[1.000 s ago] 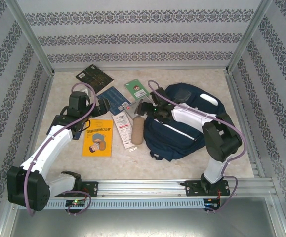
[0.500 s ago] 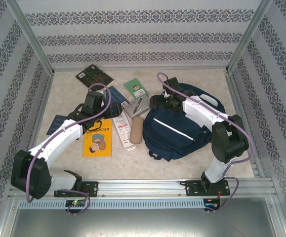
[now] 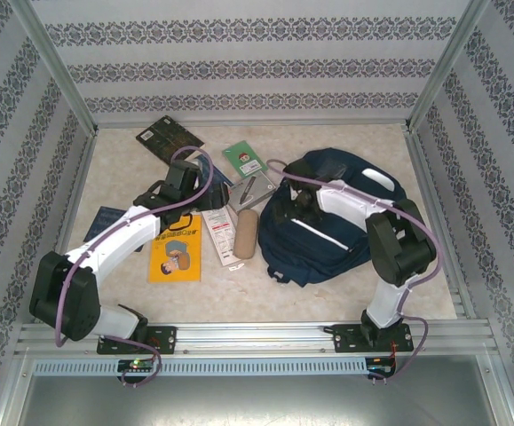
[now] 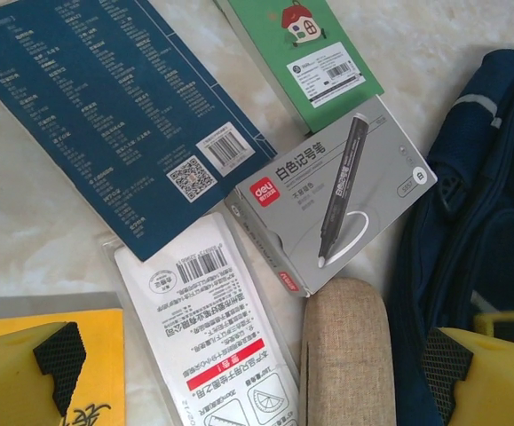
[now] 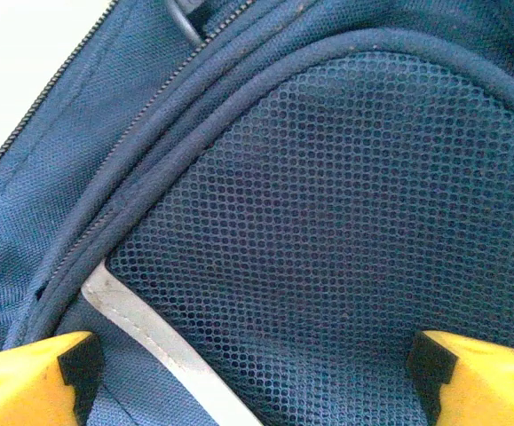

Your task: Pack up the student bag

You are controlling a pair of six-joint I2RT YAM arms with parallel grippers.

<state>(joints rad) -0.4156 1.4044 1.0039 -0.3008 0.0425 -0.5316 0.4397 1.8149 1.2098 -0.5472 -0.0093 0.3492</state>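
Top view: student bag (image 3: pixel 332 222) lies flat on the right half of the counter (image 3: pixel 239 297), front up. Its long axis slants near-left to far-right; can't tell which end is the top. Loose items sit to its left, so my left jaws work those and my right jaws work the bag.

Left wrist: left jaws wide open and empty, over the marker box (image 4: pixel 328 204) and linen pouch (image 4: pixel 345 355). Probably lining up a pick.

Right wrist: right jaws spread wide, gripping nothing, straddling the mesh panel (image 5: pixel 345 195) by the zipper (image 5: pixel 97 182). Likely to open the bag.

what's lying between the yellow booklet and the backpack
Two things, seen in the top view: a white packet next to the yellow booklet, then a beige fabric case right beside the backpack.
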